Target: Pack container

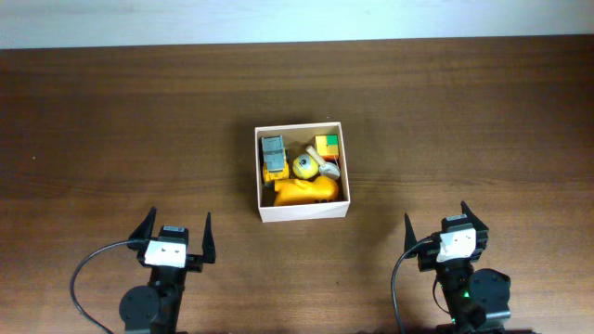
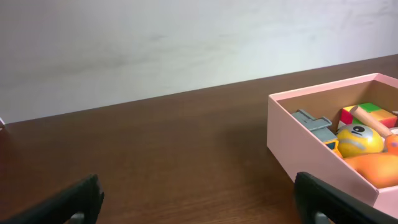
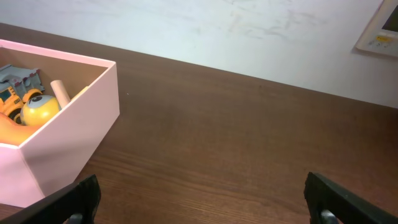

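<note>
**Box full, both arms wide and empty**

Overhead: the container (image 1: 304, 211) sits mid-table (image 1: 93, 111), holding a truck (image 1: 272, 156), a ball (image 1: 304, 167), a block (image 1: 326, 145) and an orange toy (image 1: 304, 191). No loose toy shows on the wood. The left gripper (image 1: 178, 223) and right gripper (image 1: 436, 215) hang near the front edge, jaws spread and empty, well apart from the box.

Left wrist: the spread fingers (image 2: 74, 199) frame bare wood. The container (image 2: 298, 149) lies ahead to the right, with the ball (image 2: 359, 138) below its rim.

Right wrist: the same wide jaws, with the container (image 3: 68, 137) ahead to the left.

Packing looks done. If a toy needs settling, I would come straight down inside the walls. A sideways nudge would likely slide the light box or dent its thin walls.
</note>
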Robot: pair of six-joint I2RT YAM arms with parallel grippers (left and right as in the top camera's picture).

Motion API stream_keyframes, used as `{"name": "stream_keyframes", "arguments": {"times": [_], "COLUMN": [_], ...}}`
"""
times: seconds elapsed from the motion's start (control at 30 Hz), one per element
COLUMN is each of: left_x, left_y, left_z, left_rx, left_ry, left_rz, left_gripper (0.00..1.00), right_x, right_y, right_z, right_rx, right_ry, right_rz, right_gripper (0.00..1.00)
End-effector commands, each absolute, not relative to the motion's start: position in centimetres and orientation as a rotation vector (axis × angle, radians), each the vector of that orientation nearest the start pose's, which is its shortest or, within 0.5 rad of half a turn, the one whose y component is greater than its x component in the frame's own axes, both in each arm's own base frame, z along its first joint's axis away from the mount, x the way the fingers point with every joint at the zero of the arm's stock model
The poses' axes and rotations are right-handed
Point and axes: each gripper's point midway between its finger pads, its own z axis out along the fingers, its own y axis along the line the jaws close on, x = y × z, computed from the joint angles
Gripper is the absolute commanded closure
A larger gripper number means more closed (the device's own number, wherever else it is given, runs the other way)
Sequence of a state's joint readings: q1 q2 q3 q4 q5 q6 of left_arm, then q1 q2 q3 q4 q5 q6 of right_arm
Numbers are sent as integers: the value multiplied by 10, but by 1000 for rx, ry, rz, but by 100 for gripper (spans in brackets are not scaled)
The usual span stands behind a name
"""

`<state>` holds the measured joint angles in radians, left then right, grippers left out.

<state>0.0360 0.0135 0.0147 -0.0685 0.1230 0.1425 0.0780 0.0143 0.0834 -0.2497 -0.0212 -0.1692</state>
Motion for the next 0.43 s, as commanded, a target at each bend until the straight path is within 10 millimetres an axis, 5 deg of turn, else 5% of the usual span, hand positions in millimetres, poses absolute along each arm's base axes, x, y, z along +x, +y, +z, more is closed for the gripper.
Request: {"name": "stream_keyframes", "arguments": {"times": [0.0,0.4], "left_x": [246,246], "left_y": [-10,-10], "left_z": [159,159], "left_rx": [187,186], "left_ry": [1628,1628], "left_rz": [57,57], "left_gripper": [1,1], "right_x": [237,237], "right_y": [23,23], "right_z": [149,149], "right_rx": [-240,-240], "right_ry": [1730,1730], "right_rz": [-46,-46], "right_gripper": [1,1]}}
